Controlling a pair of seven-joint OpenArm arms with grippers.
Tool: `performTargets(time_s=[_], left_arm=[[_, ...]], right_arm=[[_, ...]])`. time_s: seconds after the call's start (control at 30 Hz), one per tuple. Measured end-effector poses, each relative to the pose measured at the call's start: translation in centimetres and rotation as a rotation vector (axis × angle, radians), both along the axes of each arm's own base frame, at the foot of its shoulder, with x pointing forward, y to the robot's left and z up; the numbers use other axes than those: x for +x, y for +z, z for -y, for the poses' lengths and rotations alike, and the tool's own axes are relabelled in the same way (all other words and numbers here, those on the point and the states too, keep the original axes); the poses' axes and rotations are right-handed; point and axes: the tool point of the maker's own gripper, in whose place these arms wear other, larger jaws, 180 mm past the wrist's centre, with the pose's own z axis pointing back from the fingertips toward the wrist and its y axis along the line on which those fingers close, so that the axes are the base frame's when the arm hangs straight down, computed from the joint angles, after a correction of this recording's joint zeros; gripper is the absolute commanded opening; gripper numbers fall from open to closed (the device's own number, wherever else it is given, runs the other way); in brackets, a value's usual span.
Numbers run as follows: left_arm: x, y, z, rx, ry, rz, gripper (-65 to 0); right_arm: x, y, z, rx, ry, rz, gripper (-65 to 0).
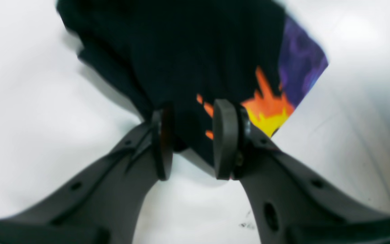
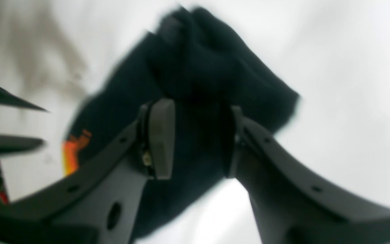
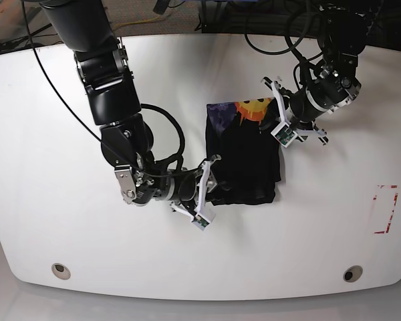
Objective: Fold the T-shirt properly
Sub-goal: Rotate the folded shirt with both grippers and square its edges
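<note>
The T-shirt (image 3: 244, 157) lies near the middle of the white worktop (image 3: 53, 221), bundled into a roughly rectangular black packet with its printed graphic, purple beside orange and yellow, showing along the far edge.

The left tool (image 1: 190, 139) sits at the packet's far right corner, by the graphic. In the left wrist view its two pads stand apart with a fold of black cloth and a few orange flecks of print running between them. The cloth fills most of the gap, but blur makes it impossible to tell whether the pads actually press on it.

The right tool (image 2: 195, 142) is at the near left corner of the packet. In the right wrist view a thick wad of black fabric passes between its pads and bunches up beyond them; here too the pads are spread and the frame is too smeared to tell whether they pinch the cloth.
</note>
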Motion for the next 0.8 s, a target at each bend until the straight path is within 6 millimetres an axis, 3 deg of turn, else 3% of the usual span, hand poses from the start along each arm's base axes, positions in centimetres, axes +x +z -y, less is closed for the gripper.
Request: performTargets(time_s=[0.13, 0.23, 0.43, 0.63, 0.8], left_arm=[[0.9, -0.7, 0.4, -0.012, 0.023, -0.018, -47.9], [1.5, -1.3, 1.4, -0.066, 0.032, -0.038, -47.9], [0.5, -5.7, 1.0, -0.068, 0.051, -0.170, -47.9], [0.3, -6.4, 1.5, -0.078, 0.033, -0.186, -47.8], [0.3, -6.2, 1.6, -0.079, 0.032, -0.181, -47.8]], right_arm=[[-0.7, -1.0, -1.4, 0.018, 0.014, -0.035, -44.5], [-0.7, -3.1, -1.2, -0.016, -0.007, -0.052, -44.4], [-0.5, -7.1, 0.1, -0.007, -0.092, -0.093, -44.2], [0.3, -7.3, 1.0, 0.019, -0.123, -0.084, -44.5], [1.1, -6.0, 1.8, -0.053, -0.092, -0.039, -44.7]])
